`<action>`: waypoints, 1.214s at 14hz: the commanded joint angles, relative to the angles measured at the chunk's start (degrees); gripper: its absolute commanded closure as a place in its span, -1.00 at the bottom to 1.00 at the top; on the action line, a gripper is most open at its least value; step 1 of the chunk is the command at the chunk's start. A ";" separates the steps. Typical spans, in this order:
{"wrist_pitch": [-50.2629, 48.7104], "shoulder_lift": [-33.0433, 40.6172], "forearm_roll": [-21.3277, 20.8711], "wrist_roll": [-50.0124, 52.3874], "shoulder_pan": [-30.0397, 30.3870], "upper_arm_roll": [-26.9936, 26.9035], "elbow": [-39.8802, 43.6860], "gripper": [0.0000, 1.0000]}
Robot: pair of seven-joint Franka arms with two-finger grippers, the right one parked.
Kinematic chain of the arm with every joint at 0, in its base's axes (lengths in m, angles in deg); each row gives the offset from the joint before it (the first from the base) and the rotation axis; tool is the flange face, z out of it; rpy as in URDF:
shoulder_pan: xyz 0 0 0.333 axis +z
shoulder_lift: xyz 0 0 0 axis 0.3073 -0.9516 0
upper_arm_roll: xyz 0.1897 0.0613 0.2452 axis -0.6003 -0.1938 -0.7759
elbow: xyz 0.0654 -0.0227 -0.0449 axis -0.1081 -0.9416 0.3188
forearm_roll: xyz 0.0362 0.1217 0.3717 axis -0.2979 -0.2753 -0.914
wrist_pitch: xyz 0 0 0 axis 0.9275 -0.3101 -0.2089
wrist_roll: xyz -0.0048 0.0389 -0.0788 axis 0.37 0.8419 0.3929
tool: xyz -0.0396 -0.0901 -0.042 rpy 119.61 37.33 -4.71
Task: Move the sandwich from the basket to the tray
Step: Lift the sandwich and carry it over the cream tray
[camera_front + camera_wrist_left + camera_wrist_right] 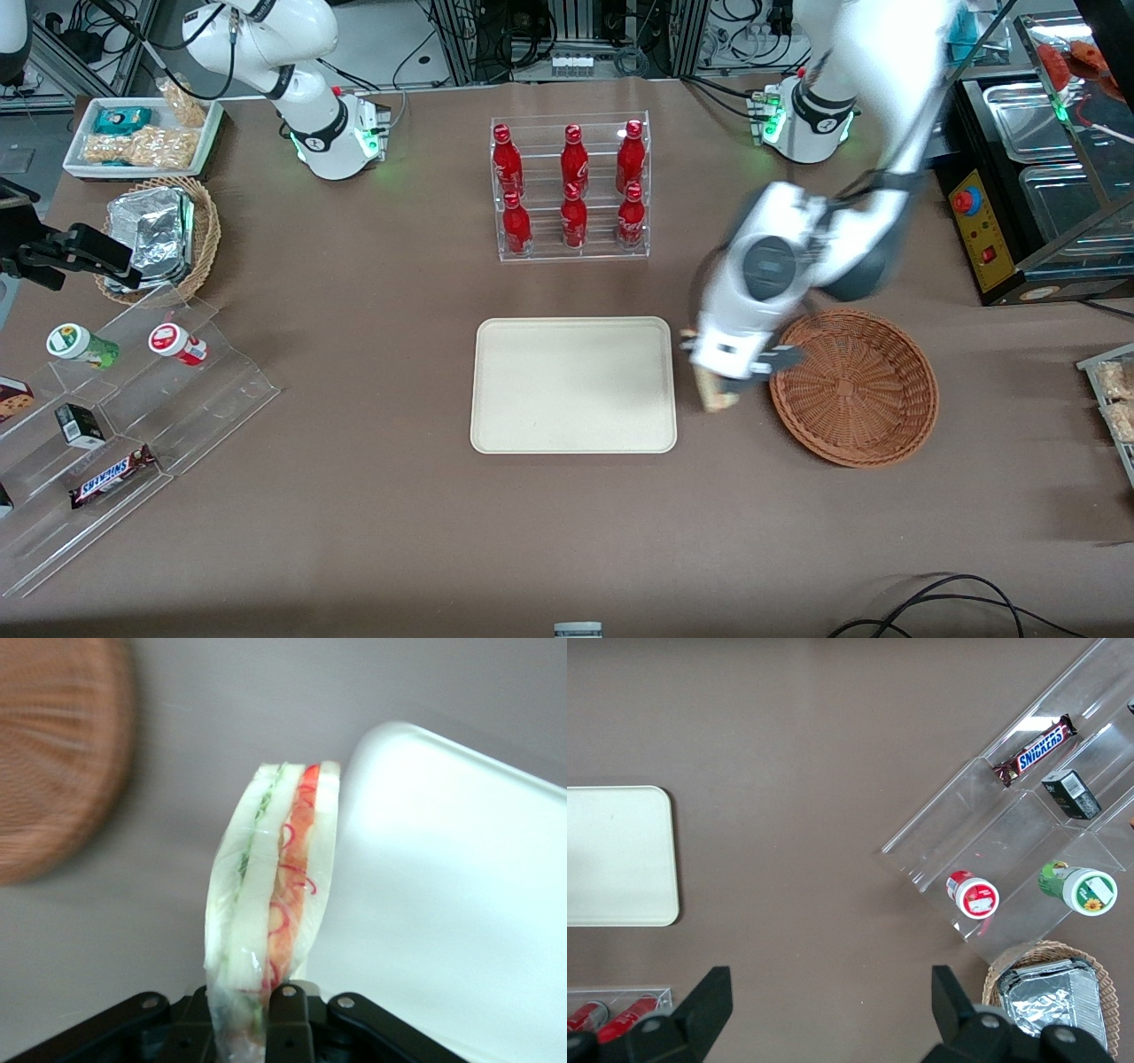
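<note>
My gripper [719,390] hangs above the bare table between the basket [855,387] and the tray [572,385], shut on the sandwich [714,396]. In the left wrist view the sandwich [273,904] is a clear-wrapped wedge of white bread with green and red-orange filling, pinched at its base between the black fingers [285,1020]. The reddish-brown woven basket [55,753] shows blurred beside it, with nothing in it that I can see. The cream tray [452,895] lies close by, bare.
A clear rack of red bottles [571,189] stands farther from the front camera than the tray. Toward the parked arm's end are a tan basket with foil [164,235], a white tray of snacks [142,135] and acrylic steps with small goods [115,416]. A metal appliance [1036,177] stands at the working arm's end.
</note>
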 commanded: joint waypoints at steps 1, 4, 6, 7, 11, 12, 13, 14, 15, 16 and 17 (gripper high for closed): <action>1.52 -5.13 0.17 0.80 -5.67 -0.86 6.61 0.96; 4.66 -8.39 -0.71 2.03 -9.63 -0.86 8.73 0.97; 10.11 -10.50 -0.97 1.60 -11.31 -0.86 9.01 0.97; 11.44 -11.30 -0.97 1.51 -11.49 -0.86 9.18 0.97; 11.71 -15.34 -0.97 1.86 -12.37 -1.03 12.61 0.92; 11.71 -15.35 -1.06 1.77 -12.37 -1.03 12.61 0.84; 11.71 -15.35 -1.06 1.42 -12.37 -1.03 12.61 0.39; 11.63 -15.35 -0.97 1.50 -12.37 -1.03 12.70 -0.99; 11.63 -15.26 -0.97 1.68 -12.37 -1.03 12.35 -1.00; 11.54 -15.00 -0.88 2.03 -12.28 -1.03 12.17 -1.00; 10.84 -14.04 -0.97 1.95 -12.28 -1.12 12.09 -1.00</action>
